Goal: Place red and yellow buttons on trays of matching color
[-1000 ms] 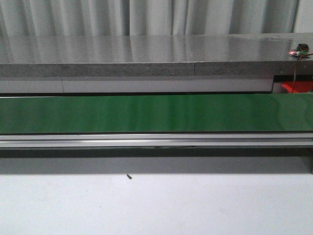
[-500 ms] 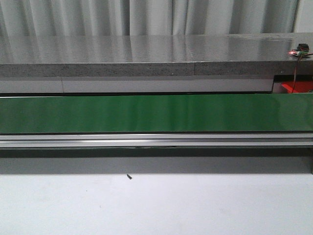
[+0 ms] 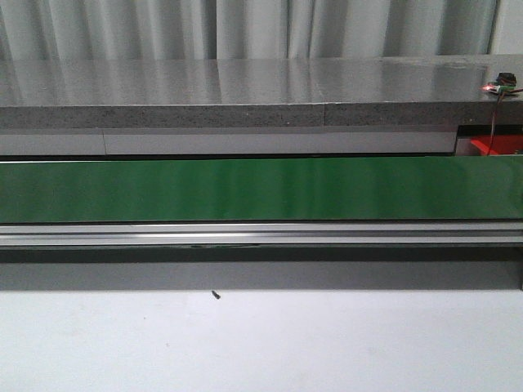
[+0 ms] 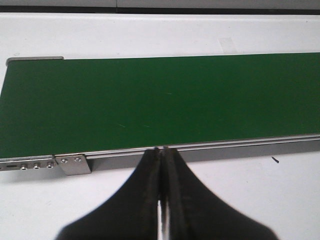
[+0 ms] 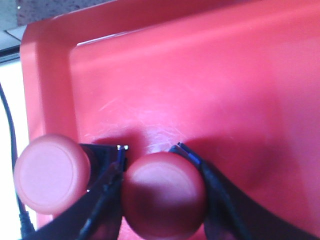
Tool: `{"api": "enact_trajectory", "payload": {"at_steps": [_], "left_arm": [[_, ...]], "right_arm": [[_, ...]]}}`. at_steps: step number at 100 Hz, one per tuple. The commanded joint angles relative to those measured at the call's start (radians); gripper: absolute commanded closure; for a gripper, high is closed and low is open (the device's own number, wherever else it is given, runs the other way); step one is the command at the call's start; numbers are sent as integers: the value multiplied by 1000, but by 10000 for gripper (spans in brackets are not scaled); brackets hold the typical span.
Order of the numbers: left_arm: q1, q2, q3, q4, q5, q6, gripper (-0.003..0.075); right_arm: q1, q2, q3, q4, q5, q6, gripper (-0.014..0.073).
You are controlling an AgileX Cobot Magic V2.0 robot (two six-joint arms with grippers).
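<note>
- In the front view we see no arm at all — only the green conveyor belt (image 3: 261,189) running left to right, a silver rail (image 3: 261,237) along its near edge and the white table (image 3: 261,343) nearer still.
- Beyond the belt lies a grey stone counter (image 3: 245,90), with pale curtains (image 3: 245,28) behind it.
- At the far right a patch of red (image 3: 494,145) shows under the counter's end, and a small device with a lit red light (image 3: 500,82) sits on top.
- Our left gripper (image 4: 161,152) hangs over the table just at the near rail of the belt; its black fingers (image 4: 145,200) are pressed together with nothing between them.
- Our right gripper (image 5: 162,165) is over the red tray (image 5: 200,75) — its fingers (image 5: 107,187) pinch a red button (image 5: 164,194) from both sides, low above the tray floor.
- A second red button (image 5: 51,173) sits just beside the held one, near the tray's rim, close against one finger.
- Whether the held button touches the tray floor we cannot tell.
</note>
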Motion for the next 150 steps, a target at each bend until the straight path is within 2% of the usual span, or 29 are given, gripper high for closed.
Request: {"api": "enact_trajectory", "payload": {"at_steps": [1,9,16,55,64,74,93,104,150], "left_arm": [[-8,-2,-26,-27,-76,-1,740],[-8,-2,-26,-27,-80,-1,740],[-8,-2,-26,-27,-82,-1,740],[-8,-2,-26,-27,-82,-1,740],[-8,-2,-26,-27,-82,-1,740],[-8,-2,-26,-27,-82,-1,740],[-8,-2,-26,-27,-82,-1,740],[-8,-2,-26,-27,-82,-1,740],[-8,-2,-26,-27,-82,-1,740]], "right_arm": [[-7,-60,-35,20,-43,0,296],[-7,-60,-35,20,-44,0,149],[-7,-61,-36,20,-44,0,83],[-3,-172,-34,-23,-42,-16,79],[9,-222,-12,-24,-45,-22,126],[29,-277,22,-26,-46,-43,235],[81,-386,113,-26,-55,-54,573],[117,-456,180,-26,-81,-56,722],[238,-769,520,-27,-229,-56,715]]}}
